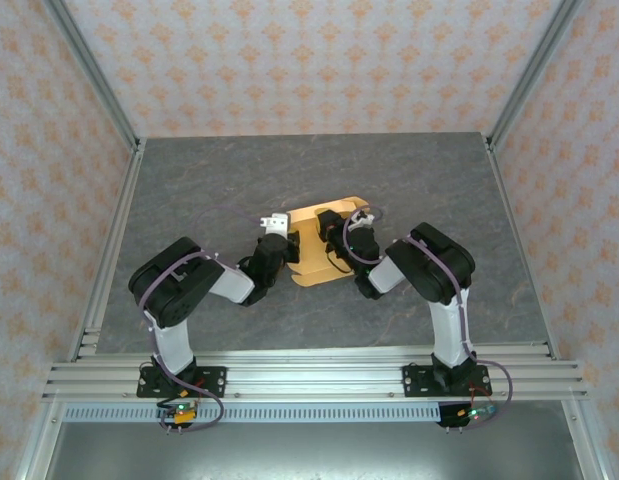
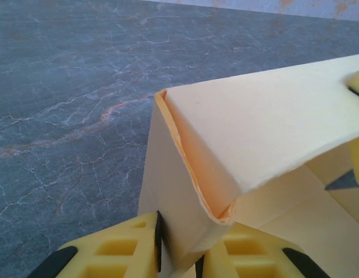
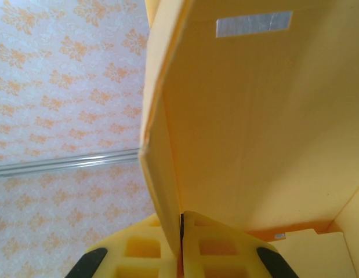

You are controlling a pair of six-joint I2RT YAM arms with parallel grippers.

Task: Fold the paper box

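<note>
The paper box (image 1: 311, 275) is light orange-tan card, partly folded, at the middle of the grey table between both arms. From the left, my left gripper (image 1: 292, 250) reaches its edge. In the left wrist view the yellow fingers (image 2: 130, 246) stand on either side of a doubled-over side wall of the paper box (image 2: 254, 116), and my left gripper (image 2: 182, 243) is still closing on it. From the right, my right gripper (image 1: 334, 235) meets the box. In the right wrist view my right gripper (image 3: 181, 226) is shut on a thin upright panel of the paper box (image 3: 249, 127), which carries a strip of clear tape (image 3: 253, 23).
The grey marbled table (image 1: 289, 170) stretches bare behind and to both sides of the box. Patterned walls and aluminium posts (image 1: 94, 75) enclose it. A rail frame (image 1: 309, 370) runs along the near edge, where the arm bases are bolted.
</note>
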